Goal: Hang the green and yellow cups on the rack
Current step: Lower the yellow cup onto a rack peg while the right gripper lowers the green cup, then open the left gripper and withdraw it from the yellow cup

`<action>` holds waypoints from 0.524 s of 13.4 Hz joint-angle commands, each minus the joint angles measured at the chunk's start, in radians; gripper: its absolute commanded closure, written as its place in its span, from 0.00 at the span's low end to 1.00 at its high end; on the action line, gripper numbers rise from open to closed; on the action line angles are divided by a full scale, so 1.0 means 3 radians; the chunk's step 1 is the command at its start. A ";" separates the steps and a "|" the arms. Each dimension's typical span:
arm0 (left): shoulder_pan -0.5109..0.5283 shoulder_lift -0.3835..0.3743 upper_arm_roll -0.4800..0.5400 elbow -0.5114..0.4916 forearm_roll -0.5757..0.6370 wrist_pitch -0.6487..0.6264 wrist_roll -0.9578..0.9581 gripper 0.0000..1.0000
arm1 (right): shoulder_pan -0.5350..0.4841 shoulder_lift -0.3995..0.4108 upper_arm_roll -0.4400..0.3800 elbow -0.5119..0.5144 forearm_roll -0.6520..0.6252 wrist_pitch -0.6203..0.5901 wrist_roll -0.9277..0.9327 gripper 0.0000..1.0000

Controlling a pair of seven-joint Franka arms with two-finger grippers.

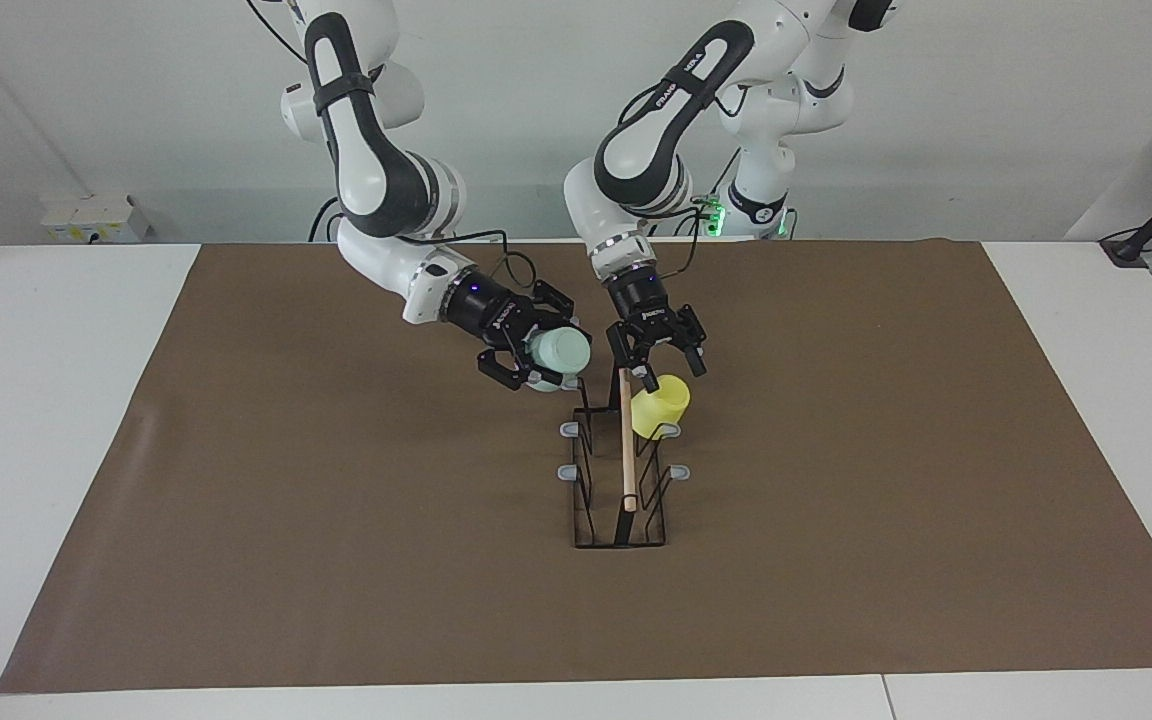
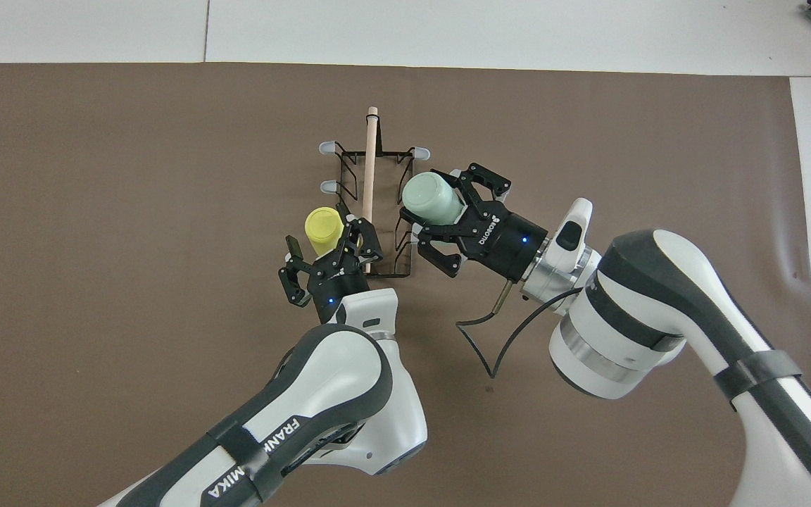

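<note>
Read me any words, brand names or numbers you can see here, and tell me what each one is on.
"FRANKA" on the left arm, printed on its dark band.
"ROBOTIQ" on the right gripper, on its black body.
"FRANKA" on the left arm in the facing view, small and partly readable.
"MIKA" is also on the left arm. No other text is visible.

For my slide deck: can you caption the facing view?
Left gripper open above the yellow cup hung on the rack; right gripper brings the green cup to its other side.

I see a bright yellow cup (image 1: pixel 660 405) and a pale mint green cup (image 1: pixel 558 353) at the black wire rack (image 1: pixel 619 470), whose top rod is light wood and whose pegs are grey-tipped. Under the rack I see a plain brown mat (image 1: pixel 336 520) on a white table (image 1: pixel 56 400).
</note>
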 commanded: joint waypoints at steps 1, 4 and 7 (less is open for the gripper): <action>0.0061 -0.0072 0.0056 0.0092 -0.0274 0.0186 0.0430 0.04 | 0.0021 0.0035 0.0009 -0.0002 0.0262 -0.0075 -0.0159 0.56; 0.0046 -0.0261 0.0342 0.0144 -0.0663 0.0604 0.1105 0.04 | 0.0138 0.0096 0.0004 0.0003 0.0478 -0.0081 -0.0302 0.56; 0.0020 -0.0435 0.0659 0.0144 -0.0945 0.0978 0.1612 0.04 | 0.0128 0.0173 0.0004 -0.0002 0.0483 -0.0162 -0.0410 0.56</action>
